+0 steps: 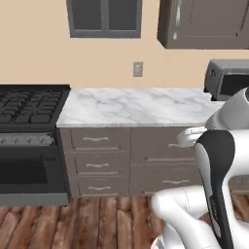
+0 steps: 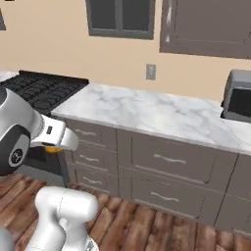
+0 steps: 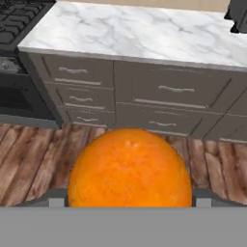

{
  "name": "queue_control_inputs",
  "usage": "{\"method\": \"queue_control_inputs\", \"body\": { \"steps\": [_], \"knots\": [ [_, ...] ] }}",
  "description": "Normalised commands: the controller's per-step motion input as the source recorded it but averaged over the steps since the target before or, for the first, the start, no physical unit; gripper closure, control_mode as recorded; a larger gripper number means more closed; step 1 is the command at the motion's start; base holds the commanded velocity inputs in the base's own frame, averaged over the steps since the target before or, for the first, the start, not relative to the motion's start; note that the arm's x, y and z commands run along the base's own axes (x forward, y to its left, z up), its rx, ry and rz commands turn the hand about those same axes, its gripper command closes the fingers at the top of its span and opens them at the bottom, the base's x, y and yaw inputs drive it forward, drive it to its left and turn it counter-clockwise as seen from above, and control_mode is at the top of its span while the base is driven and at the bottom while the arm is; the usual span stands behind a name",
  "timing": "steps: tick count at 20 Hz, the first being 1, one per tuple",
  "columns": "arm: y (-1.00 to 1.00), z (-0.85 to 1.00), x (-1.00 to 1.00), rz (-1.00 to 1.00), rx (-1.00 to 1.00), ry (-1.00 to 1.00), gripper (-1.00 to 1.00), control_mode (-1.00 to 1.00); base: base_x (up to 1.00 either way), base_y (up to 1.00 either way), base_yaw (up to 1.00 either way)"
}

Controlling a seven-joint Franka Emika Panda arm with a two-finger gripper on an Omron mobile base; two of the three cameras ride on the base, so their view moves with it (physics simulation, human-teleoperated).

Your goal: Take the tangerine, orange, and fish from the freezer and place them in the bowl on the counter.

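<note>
Close up in the hand view, a large round orange fruit (image 3: 129, 169) is seen pressed between the two dark finger tips of the claw (image 3: 129, 202), so the claw is clenched on it; whether it is the orange or the tangerine cannot be told. In the right base view a sliver of the same orange colour (image 2: 53, 148) is visible under the white hand, held in the air in front of the drawers and well short of the bench. The white marble bench (image 1: 136, 107) is seen stretching from the black stove (image 1: 29, 104) on its left to a dark grey toaster oven (image 1: 226, 80) at its right end. Below the bench, grey drawers (image 1: 97, 160) with silver handles are shown shut. A wall socket (image 1: 138, 69) is set in the beige wall above the bench, with a grey-framed window (image 1: 104, 18) and a grey wall cupboard (image 1: 209, 24) higher up. Brown wooden floorboards (image 3: 34, 154) are seen beneath the held fruit.
</note>
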Motion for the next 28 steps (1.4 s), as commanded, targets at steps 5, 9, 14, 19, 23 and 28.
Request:
{"method": "queue_control_inputs", "body": {
  "steps": [5,9,14,19,23,28],
  "knots": [
    [0.00,0.00,0.00,0.00,0.00,0.00,1.00,1.00,-0.31,-0.01,1.00],
    [0.00,0.00,0.00,0.00,0.00,0.00,1.00,1.00,-0.73,-0.30,0.95],
    [0.00,0.00,0.00,0.00,0.00,0.00,1.00,1.00,-0.85,-0.51,0.88],
    [0.00,0.00,0.00,0.00,0.00,0.00,1.00,1.00,-0.12,-0.37,0.90],
    [0.00,0.00,0.00,0.00,0.00,0.00,1.00,1.00,0.22,-0.54,0.80],
    [0.00,0.00,0.00,0.00,0.00,0.00,1.00,1.00,0.33,-0.62,0.75]
  ]
}}
